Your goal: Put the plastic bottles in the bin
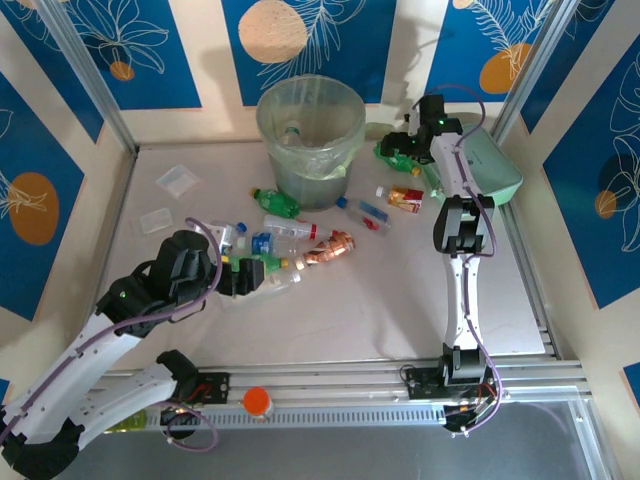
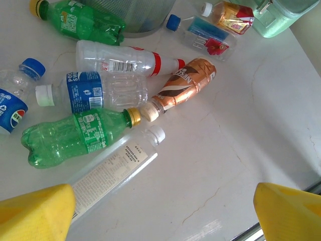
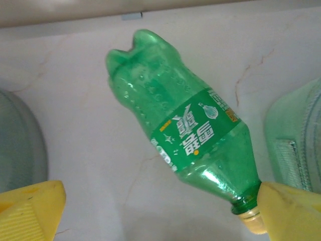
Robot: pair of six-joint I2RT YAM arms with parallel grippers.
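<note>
The bin [image 1: 310,135] stands at the back centre with a bottle inside it. Several plastic bottles [image 1: 290,240] lie scattered in front of it. My left gripper [image 1: 240,275] hovers open over the near end of that cluster. In the left wrist view its yellow fingertips [image 2: 35,211] flank bare table, with a clear white-labelled bottle [image 2: 110,170] beside the left one and a green bottle [image 2: 70,135] just beyond. My right gripper [image 1: 402,150] is open above a green bottle [image 3: 185,135] lying right of the bin. That bottle's yellow cap lies below the right fingertip [image 3: 291,211].
A mint-green lidded box [image 1: 485,165] sits just right of the right gripper. Two flat clear packets [image 1: 177,180] lie at the back left. A copper-wrapped bottle [image 2: 183,88] and a blue-labelled one [image 2: 95,93] lie mid-table. Metal rails run along the near edge.
</note>
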